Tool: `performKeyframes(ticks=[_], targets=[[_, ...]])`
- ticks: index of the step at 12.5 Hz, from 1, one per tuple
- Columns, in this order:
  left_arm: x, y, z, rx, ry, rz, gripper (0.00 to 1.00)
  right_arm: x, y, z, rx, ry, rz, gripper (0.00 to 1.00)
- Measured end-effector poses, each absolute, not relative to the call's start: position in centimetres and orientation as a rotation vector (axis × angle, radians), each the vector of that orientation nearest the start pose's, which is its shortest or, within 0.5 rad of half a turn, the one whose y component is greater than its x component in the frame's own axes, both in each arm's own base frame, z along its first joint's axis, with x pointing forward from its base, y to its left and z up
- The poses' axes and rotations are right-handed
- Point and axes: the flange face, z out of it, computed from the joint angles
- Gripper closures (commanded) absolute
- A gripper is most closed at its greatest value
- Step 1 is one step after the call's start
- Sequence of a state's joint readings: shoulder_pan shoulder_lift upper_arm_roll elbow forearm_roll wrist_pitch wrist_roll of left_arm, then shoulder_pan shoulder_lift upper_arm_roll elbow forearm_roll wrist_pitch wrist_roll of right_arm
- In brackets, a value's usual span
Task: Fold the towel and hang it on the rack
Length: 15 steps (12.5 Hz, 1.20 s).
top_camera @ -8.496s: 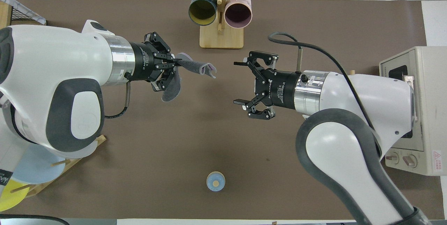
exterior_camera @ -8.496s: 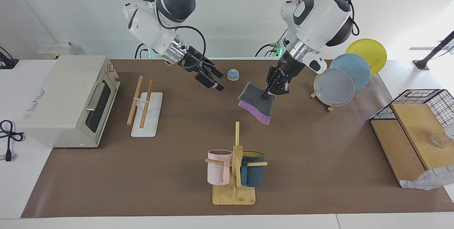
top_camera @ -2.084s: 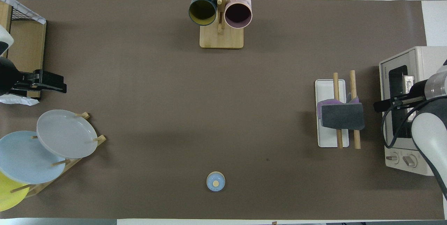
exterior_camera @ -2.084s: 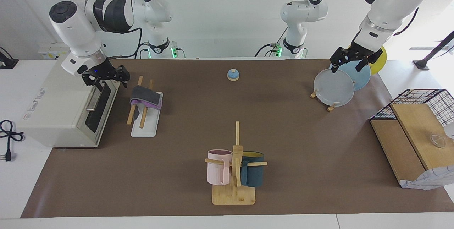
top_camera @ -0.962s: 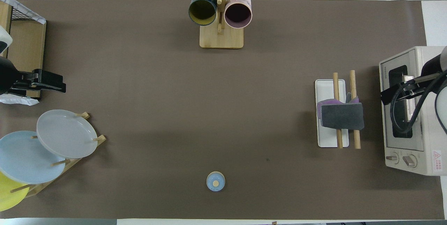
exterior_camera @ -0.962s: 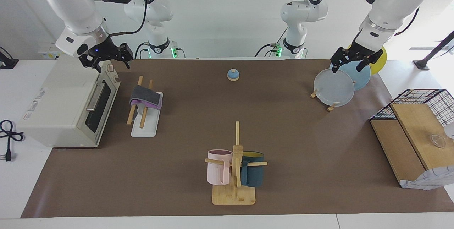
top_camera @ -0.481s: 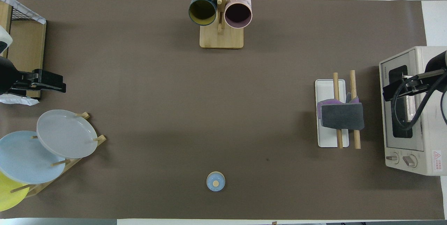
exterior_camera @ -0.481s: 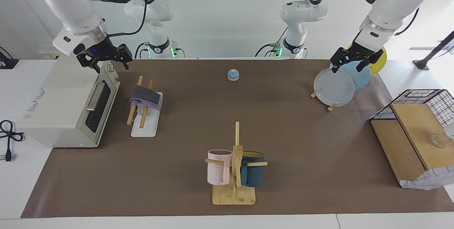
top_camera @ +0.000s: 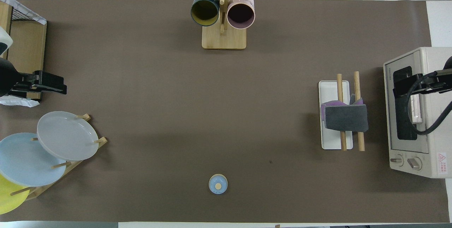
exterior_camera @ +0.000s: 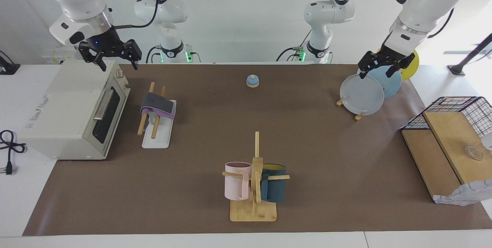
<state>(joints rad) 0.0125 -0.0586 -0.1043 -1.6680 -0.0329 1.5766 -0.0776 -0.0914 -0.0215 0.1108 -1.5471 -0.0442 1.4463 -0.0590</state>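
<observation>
Right claw (exterior_camera: 114,61) risen over toaster (exterior_camera: 73,109), spread empty, left claw (exterior_camera: 380,70) spread, towel (exterior_camera: 157,105) unmoved on rack (exterior_camera: 159,132)

Two grippers: the left gripper (exterior_camera: 378,66) and the right gripper (exterior_camera: 109,57). One towel (exterior_camera: 157,105), one rack (exterior_camera: 157,134) with two rods. Three plates (exterior_camera: 361,94), two mugs (exterior_camera: 235,180), one mug stand (exterior_camera: 253,211), one oven (exterior_camera: 73,109), one bell (exterior_camera: 252,81).

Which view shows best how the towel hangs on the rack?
The facing view: there the towel drapes over both rods of the rack, grey face up, with a purple edge hanging toward the white base. The overhead view shows only its flat grey top across the rods and a purple strip.
</observation>
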Motion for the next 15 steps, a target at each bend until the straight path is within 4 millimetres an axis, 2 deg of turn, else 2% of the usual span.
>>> performKeyframes(ticks=[3, 7, 10, 13, 15], targets=[[53.3, -5.4, 61.1, -3.165, 0.021, 0.056, 0.0, 53.8, 1.2, 63.1, -3.18, -0.122, 0.146, 0.0], [53.3, -5.4, 61.1, -3.165, 0.021, 0.056, 0.0, 54.6, 0.8, 62.1, -3.174, -0.111, 0.206, 0.0], [53.3, -5.4, 61.1, -3.165, 0.021, 0.056, 0.0, 55.1, 0.6, 62.5, -3.171, -0.107, 0.212, 0.0], [53.3, -5.4, 61.1, -3.165, 0.021, 0.057, 0.0, 54.4, 1.4, 62.8, -3.171, -0.128, 0.236, 0.0], [53.3, -5.4, 61.1, -3.165, 0.021, 0.057, 0.0, 54.3, 0.9, 63.0, -3.173, -0.112, 0.221, 0.0]])
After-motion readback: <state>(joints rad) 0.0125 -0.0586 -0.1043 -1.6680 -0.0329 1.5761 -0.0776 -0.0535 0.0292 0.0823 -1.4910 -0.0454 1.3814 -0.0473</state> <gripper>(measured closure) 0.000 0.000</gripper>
